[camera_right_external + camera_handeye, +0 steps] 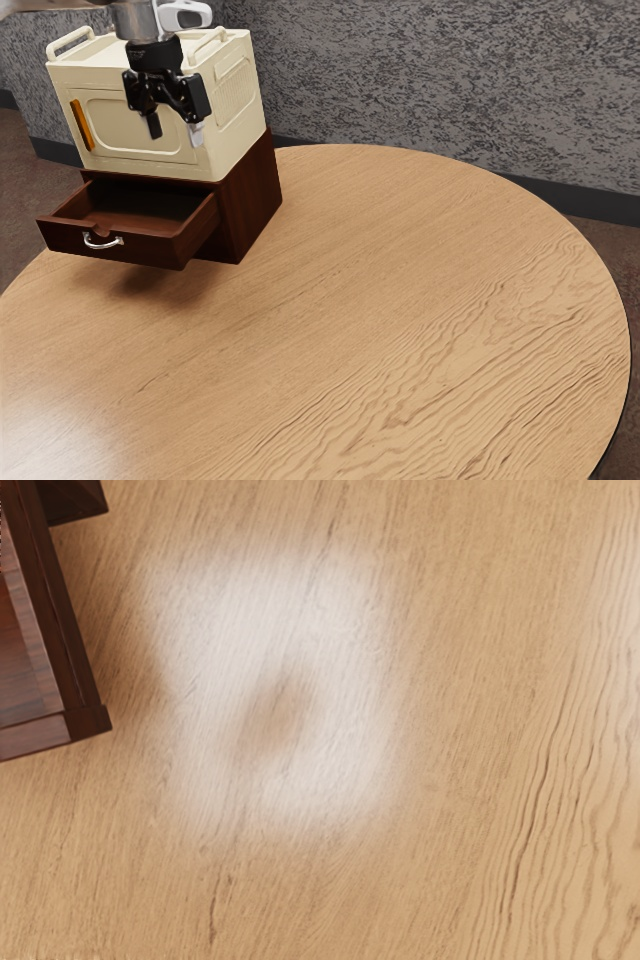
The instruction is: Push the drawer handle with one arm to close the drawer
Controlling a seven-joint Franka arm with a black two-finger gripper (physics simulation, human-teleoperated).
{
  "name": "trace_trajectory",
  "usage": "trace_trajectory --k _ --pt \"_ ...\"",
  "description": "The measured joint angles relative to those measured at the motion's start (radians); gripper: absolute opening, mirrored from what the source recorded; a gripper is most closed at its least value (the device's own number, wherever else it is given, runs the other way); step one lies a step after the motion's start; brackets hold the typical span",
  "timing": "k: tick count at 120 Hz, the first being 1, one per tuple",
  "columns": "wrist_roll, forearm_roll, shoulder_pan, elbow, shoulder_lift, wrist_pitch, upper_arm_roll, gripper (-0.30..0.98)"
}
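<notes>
Hanging in the upper left of the exterior view, the claw [175, 128] has its fingers spread well apart, open space between them, in front of the cream box [135, 160]. Below, at the left edge of the frame, the drawer [148, 250] juts out of the dark wooden cabinet [255, 200], its silver handle [103, 242] facing the lower left. Bare bench [400, 300] stretches across the middle to the right.

In the wrist view, the drawer's side wall and corner border open bench, where a pale glare surrounds a dim smudge.
</notes>
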Motion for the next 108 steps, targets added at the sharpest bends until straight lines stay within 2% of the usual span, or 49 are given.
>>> trace_trajectory --k 25,40,58,66,73,80,87,95,108 --pt "-0.015 -0.001 0.000 0.004 0.000 -0.002 0.001 0.69" --pt "-0.020 0.005 -0.007 0.170 -0.086 -0.034 -0.003 0.69" --pt "-0.031 0.132 -0.050 0.213 -0.110 -0.049 -0.015 0.69" --pt "-0.037 0.157 -0.073 0.210 -0.108 -0.055 -0.013 0.69" --pt "-0.045 0.151 -0.058 0.199 -0.109 -0.075 -0.011 0.68" --pt "-0.049 0.147 -0.018 0.082 -0.145 -0.065 -0.011 0.68" --pt "-0.049 0.145 0.020 -0.184 -0.278 -0.004 -0.011 0.69" --pt "-0.047 0.144 0.058 -0.415 -0.393 0.069 -0.010 0.69" --pt "-0.038 0.143 0.119 -0.657 -0.457 0.182 -0.010 0.69"
